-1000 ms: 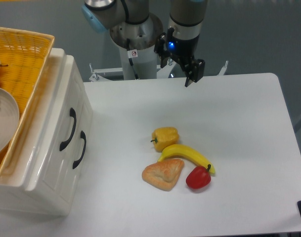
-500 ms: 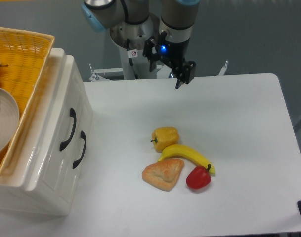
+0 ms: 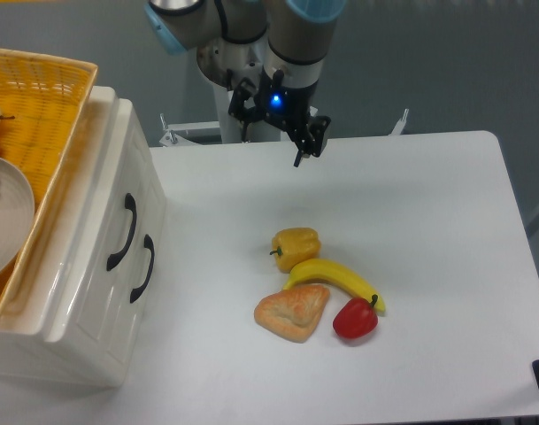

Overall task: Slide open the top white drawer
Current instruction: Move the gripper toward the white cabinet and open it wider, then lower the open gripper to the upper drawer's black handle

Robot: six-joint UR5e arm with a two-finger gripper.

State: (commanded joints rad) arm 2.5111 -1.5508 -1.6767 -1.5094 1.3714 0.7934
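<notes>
The gripper [image 3: 297, 152] hangs well apart from the top white drawer [image 3: 119, 232]; its fingers are open.

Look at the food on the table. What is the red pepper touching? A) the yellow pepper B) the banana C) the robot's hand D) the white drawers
B. The red pepper sits right against the lower end of the banana, while the yellow pepper lies farther up the table and the hand hangs near the table's far edge, touching no food.
</notes>
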